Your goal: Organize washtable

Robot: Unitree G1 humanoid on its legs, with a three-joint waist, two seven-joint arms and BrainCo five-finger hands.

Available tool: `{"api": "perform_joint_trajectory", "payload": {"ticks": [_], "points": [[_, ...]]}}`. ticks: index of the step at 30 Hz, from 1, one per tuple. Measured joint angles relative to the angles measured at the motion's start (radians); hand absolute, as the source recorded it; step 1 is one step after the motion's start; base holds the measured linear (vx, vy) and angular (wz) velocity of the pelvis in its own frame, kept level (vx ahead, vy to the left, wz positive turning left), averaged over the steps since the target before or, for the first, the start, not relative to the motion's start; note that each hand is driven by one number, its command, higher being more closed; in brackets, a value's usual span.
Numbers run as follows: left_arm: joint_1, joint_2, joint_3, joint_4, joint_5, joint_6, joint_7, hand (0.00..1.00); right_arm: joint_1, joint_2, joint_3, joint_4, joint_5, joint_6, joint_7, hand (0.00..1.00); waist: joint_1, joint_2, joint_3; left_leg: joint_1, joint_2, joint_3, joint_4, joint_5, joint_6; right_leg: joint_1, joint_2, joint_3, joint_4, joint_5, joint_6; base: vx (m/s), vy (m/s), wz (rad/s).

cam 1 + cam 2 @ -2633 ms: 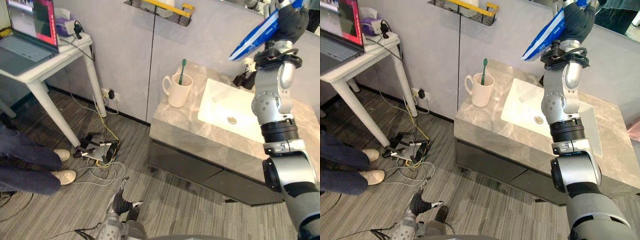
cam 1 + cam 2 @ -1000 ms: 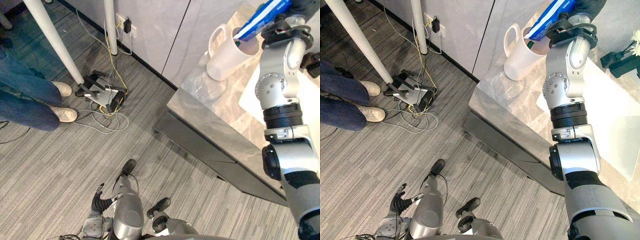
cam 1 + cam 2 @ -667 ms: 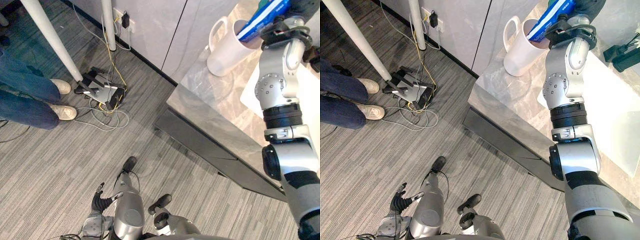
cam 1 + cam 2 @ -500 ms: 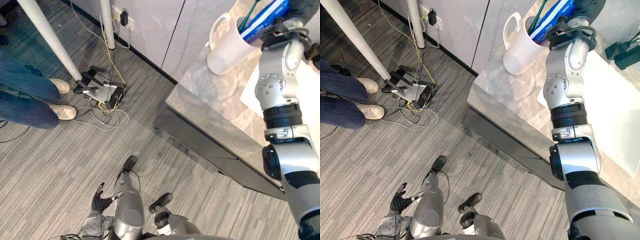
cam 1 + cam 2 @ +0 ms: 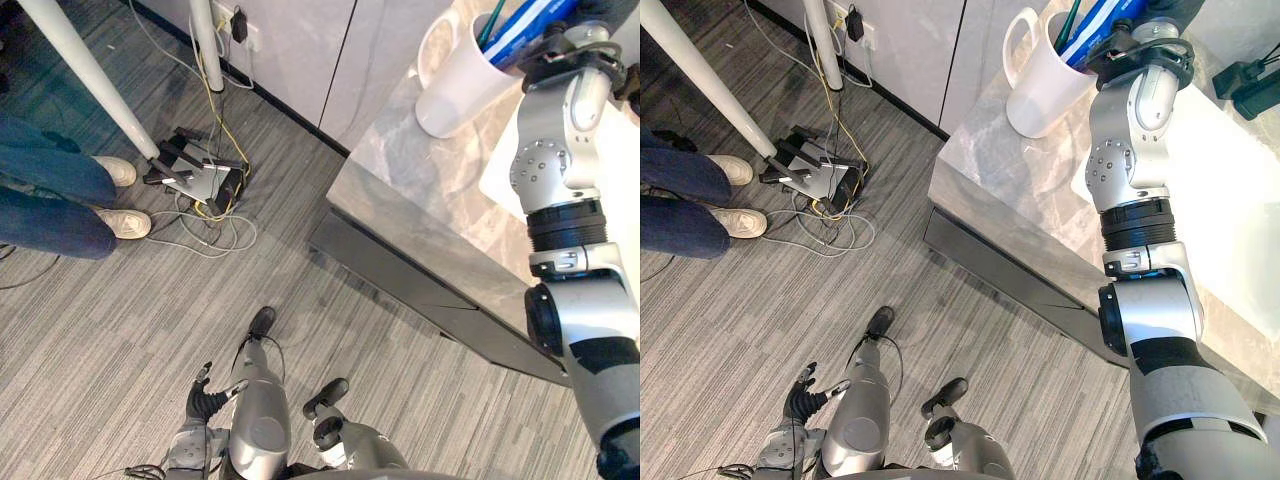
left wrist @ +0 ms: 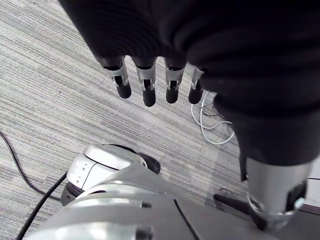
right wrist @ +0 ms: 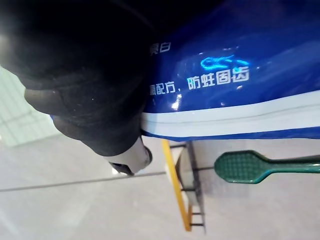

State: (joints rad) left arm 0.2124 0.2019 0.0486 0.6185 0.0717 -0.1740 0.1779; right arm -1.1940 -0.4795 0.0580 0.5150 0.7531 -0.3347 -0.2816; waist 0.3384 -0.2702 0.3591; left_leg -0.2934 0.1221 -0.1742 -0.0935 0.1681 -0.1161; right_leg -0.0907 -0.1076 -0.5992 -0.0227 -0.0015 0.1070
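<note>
One tube [image 7: 240, 100], end down in one mug [image 5: 462, 75] on the washtable [image 5: 430, 190].

Gripped in the right hand [image 7: 95, 110], fingers curled round the blue tube, its lower end inside the white mug next to one green toothbrush [image 7: 250, 167]; hard to tell how deep past the rim. Printed along the tube's side in white and pale-blue characters above a white stripe. Mug upright near the corner of the grey marble washtable, beside the white basin [image 5: 1240, 200]. Left hand [image 6: 146, 85] low over the striped floor [image 5: 120, 340], fingers straight and slack. Two pale shoes [image 5: 127, 223] of a person near two white legs [image 5: 75, 60] of a table.
</note>
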Motion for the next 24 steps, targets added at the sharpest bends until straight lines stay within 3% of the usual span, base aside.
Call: {"api": "perform_joint_trajectory", "payload": {"ticks": [24], "points": [[0.001, 0.005, 0.001, 0.005, -0.001, 0.001, 0.001, 0.00, -0.033, 0.001, 0.000, 0.014, 0.000, 0.009, 0.002, 0.00, -0.026, -0.004, -0.002, 0.015, 0.013, 0.025, 0.000, 0.000, 0.000, 0.001, 0.003, 0.023, 0.004, 0.004, -0.006, 0.01, 0.030, -0.03]]}}
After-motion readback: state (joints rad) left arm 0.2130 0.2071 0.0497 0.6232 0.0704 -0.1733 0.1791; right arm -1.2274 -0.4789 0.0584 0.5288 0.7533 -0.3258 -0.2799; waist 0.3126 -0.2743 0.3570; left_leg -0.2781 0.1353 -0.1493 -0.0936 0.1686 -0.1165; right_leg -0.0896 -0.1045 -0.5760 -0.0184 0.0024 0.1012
